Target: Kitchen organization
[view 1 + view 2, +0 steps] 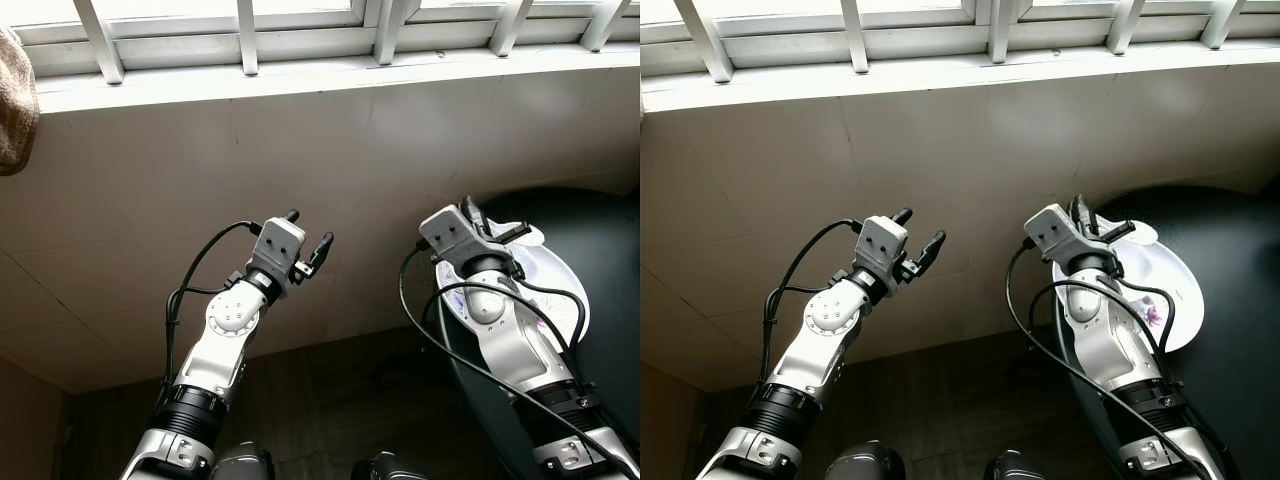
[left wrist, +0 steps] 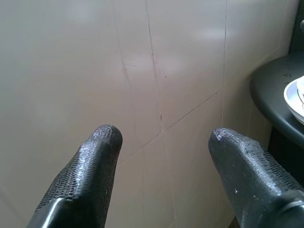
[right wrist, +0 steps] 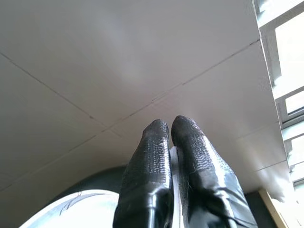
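Right tool (image 1: 1095, 222) pinched on separate white item over black worktop (image 1: 1240, 240) | left tool (image 1: 308, 240) spread wide, empty, facing tiled wall (image 1: 150, 200)

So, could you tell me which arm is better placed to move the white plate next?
The right. The right gripper is already at the white plate on the dark counter, fingers closed on another white item. The left gripper hangs open before the tiled wall, away from it.
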